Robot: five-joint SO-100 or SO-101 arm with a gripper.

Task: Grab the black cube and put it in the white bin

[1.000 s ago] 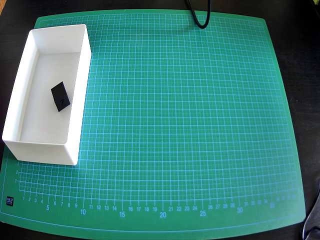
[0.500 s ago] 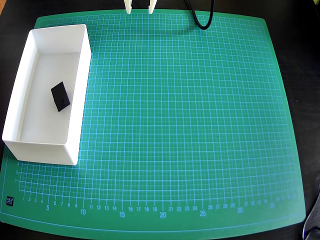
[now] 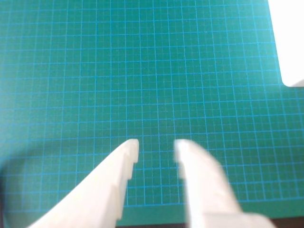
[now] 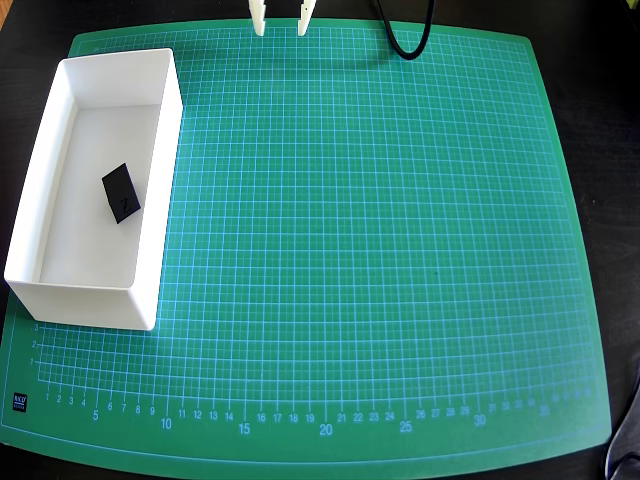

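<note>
The black cube [image 4: 121, 192] lies tilted on the flat bottom of the white bin [image 4: 160, 185], which stands along the mat's left side in the overhead view. My gripper [image 4: 280, 26] shows only as two white fingertips at the top edge, well to the right of the bin, open and empty. In the wrist view the gripper [image 3: 156, 148] hangs over bare green mat with its fingers apart, and a white corner of the bin [image 3: 289, 42] shows at the upper right. The cube is out of the wrist view.
A green gridded cutting mat [image 4: 380, 250] covers most of the dark table. A black cable [image 4: 405, 40] loops in at the top edge, right of the fingertips. Dark table rims the mat on all sides.
The fingertips, absent from the overhead view a second ago, have come in from the top edge and reached a little further down. Cube and bin have not moved.
</note>
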